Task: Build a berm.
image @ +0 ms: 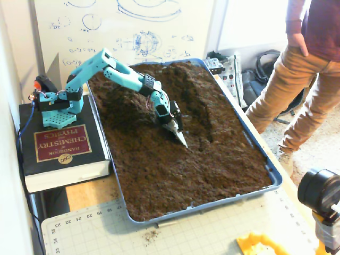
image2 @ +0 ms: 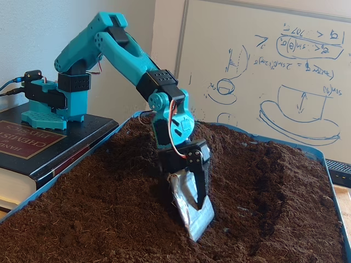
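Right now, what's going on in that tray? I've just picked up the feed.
The teal arm, bolted on a chemistry handbook, is working the soil in a blue tray. Its gripper carries a silver foil-covered blade, angled down with the tip at the soil surface on the slope of the berm, the tallest ridge near the arm's base. A groove runs alongside. A person stands by the tray. Whether the jaws are clamped on the blade I can't tell.
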You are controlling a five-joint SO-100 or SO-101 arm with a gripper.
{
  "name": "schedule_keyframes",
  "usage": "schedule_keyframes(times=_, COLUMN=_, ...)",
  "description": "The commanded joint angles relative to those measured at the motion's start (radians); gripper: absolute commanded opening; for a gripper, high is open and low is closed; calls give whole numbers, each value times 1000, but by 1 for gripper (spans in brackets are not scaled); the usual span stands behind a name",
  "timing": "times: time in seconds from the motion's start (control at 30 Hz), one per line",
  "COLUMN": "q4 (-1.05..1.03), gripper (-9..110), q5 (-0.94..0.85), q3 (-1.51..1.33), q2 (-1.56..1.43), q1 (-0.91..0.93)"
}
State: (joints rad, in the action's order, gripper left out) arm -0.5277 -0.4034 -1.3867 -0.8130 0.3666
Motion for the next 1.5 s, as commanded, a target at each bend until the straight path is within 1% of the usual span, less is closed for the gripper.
schedule_keyframes(times=0.0, q4=-3, gripper=1, q5=-14, q3=-110, q2=-107, q1=40)
schedule_keyframes(times=0.43, q4=-3, gripper=1, q5=-15, q3=-273, q2=-241, q1=52)
schedule_keyframes(times=0.53, q4=-3, gripper=1, q5=0, q3=-273, q2=-276, q1=51)
schedule_keyframes(times=0.77, q4=-43, gripper=0, q5=6, q3=-291, q2=-525, q1=40)
schedule_keyframes(times=0.83, q4=-110, gripper=0, q5=8, q3=-307, q2=-604, q1=35)
schedule_keyframes(times=0.93, q4=-275, gripper=0, q5=54, q3=-307, q2=-724, q1=34)
schedule_keyframes(times=1.07, q4=-543, gripper=0, q5=129, q3=-322, q2=-865, q1=25)
schedule_keyframes(times=1.23, q4=-864, gripper=1, q5=130, q3=-402, q2=-1009, q1=-61)
schedule_keyframes(times=1.33, q4=-919, gripper=1, q5=130, q3=-494, q2=-1104, q1=-138)
schedule_keyframes(times=1.47, q4=-833, gripper=1, q5=132, q3=-729, q2=-1282, q1=-195)
